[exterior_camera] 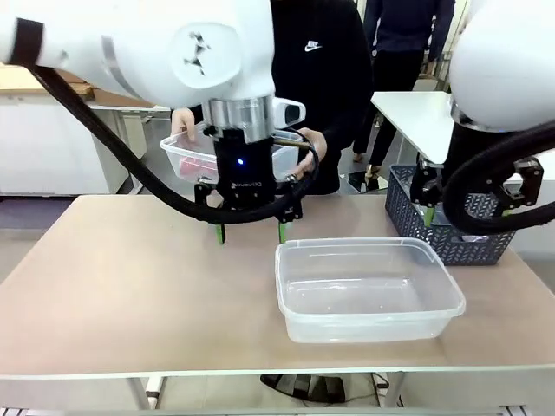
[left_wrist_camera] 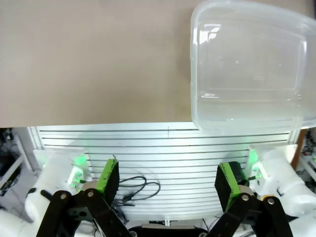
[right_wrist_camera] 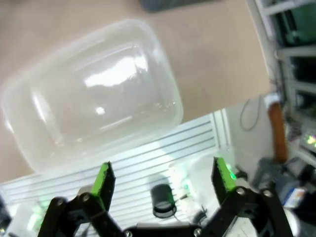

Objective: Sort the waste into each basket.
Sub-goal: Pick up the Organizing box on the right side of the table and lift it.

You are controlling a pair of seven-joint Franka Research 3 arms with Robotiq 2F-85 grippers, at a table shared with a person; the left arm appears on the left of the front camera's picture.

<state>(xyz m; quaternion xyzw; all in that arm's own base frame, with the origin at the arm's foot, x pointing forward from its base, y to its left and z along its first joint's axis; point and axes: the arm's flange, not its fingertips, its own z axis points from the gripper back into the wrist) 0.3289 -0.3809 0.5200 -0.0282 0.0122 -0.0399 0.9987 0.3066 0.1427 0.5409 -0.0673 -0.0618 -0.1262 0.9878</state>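
Waste, red among it, sits in the small clear plastic tub (exterior_camera: 186, 156) the person's hands (exterior_camera: 308, 143) hold behind the wide-open, empty left gripper (exterior_camera: 251, 234). Rightward, the clear rectangular basket (exterior_camera: 368, 295) lies empty; an early reach risks striking fingers. The right gripper (right_wrist_camera: 165, 180) gapes empty.

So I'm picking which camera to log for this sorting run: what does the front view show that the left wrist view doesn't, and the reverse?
Only the front view shows the person's hands holding a second clear tub with something red inside at the far edge, the dark mesh basket, and the right gripper. Only the left wrist view shows the slatted panel below the table edge. Both show the open left gripper and the empty clear tub on the table.
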